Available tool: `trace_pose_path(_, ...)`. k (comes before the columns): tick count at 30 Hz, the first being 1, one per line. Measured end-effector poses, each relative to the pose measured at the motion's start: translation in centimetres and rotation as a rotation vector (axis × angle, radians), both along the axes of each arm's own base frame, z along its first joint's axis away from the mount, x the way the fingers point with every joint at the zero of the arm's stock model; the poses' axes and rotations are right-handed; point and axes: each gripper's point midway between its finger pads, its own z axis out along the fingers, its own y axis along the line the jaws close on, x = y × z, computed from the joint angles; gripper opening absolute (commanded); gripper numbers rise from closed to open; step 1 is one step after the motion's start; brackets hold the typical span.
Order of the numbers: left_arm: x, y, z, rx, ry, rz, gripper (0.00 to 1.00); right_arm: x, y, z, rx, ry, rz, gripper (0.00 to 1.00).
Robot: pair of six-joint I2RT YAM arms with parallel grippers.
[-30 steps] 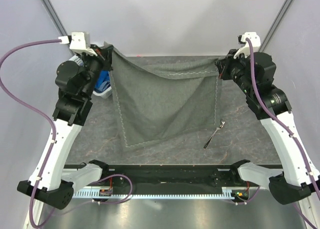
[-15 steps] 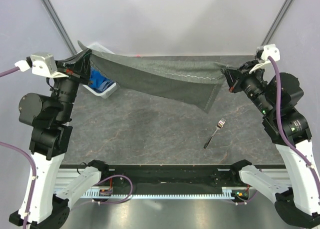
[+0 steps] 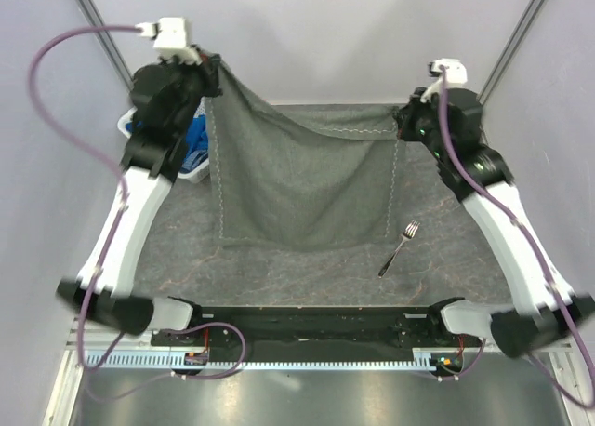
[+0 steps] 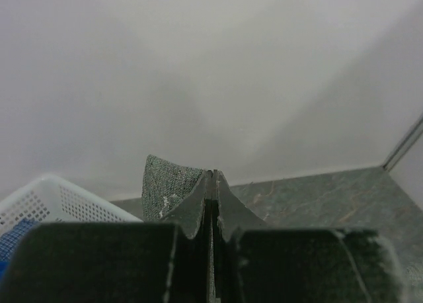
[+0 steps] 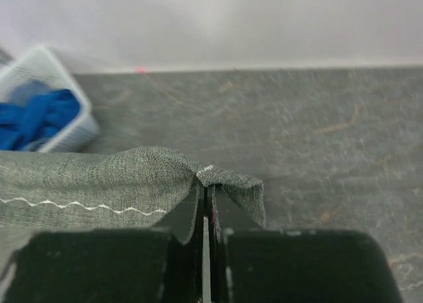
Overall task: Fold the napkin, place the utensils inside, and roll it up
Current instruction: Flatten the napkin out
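Napkin [image 3: 302,179] hangs as a sheet between the two arms, held up by its two top corners. Top hem sags in the middle and the left corner sits higher than the right. Bottom hem is down near the tabletop [image 3: 465,268]; can't tell whether it touches.

Left tool [image 3: 212,73] is clenched on the left corner, and the wrist view shows the cloth pinched between closed fingers with a flap poking up. Right tool [image 3: 402,126] is clamped on the right corner the same way, stitched hem trailing off to its left.

Step looks like spreading the cloth flat ahead of the fold. To do it well:
- pull the tools a bit further apart so the top hem goes straight
- bring the left one level with the right
- lower both together, so the bottom hem lands first and the rest lays down without creases
- don't let go until the cloth is flat (a corner dropped early will probably bunch up)

Fork [image 3: 400,247] lies on the tabletop just right of the bottom right corner, not touching the cloth and well below the right tool. Lay the cloth so it doesn't cover or drag the fork. White basket [image 3: 192,176] of blue cloths [image 3: 195,138] sits just beside the left edge, under the left arm, so keep the cloth off it.
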Motion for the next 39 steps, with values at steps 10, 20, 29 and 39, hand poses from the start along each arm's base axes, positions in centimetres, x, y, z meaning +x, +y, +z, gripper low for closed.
trace_pose_path(10, 23.6, -4.2, -18.4, 0.106, 0.361, -0.009, 0.96, 18.1, -6.5, -19.6, 0.042, 0.417, -0.180, 0.51)
trace_pose_path(20, 20.8, -9.6, -25.2, 0.206, 0.502, -0.170, 0.99, 19.8, -9.3, -29.0, 0.205, 0.585, -0.081, 0.79)
trace_pose_path(29, 11.1, -16.0, -23.6, 0.153, 0.457, -0.333, 0.98, 17.9, -6.5, -27.6, 0.237, 0.558, 0.003, 0.76)
trace_pose_path(39, 1.6, -16.7, -40.5, 0.067, 0.836, -0.389, 0.97, 18.0, -6.7, -33.6, 0.263, 0.666, -0.025, 0.68)
